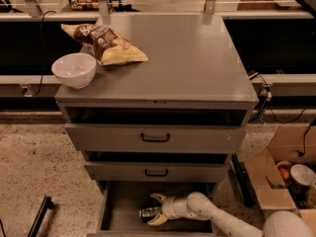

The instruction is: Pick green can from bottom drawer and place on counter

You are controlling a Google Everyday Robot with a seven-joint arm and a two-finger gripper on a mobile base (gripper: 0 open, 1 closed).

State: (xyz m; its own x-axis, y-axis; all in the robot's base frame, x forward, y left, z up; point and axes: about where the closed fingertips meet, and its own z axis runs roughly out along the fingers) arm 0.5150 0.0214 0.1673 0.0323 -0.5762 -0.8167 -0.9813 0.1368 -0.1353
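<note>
claw (154, 210) inside bottom drawer (122, 201) | fingers spread wide | green can (146, 213) lying between its fingertips | desk (187, 58) far above claw | white bowl (74, 69) upper left

White robot arm reaching low into an open drawer, its gripper spread wide.

The arm (224, 220) enters from the bottom right corner and stretches leftward, nearly level. A rounded white joint (196, 203) sits partway along it, and a short wrist section leads on to the gripper (155, 210). The gripper is inside the bottom drawer (123, 201), pointing left. Its two pale, curved fingers (158, 197) stand apart, one above and one below, with the green can (146, 213) lying between their tips.
</note>
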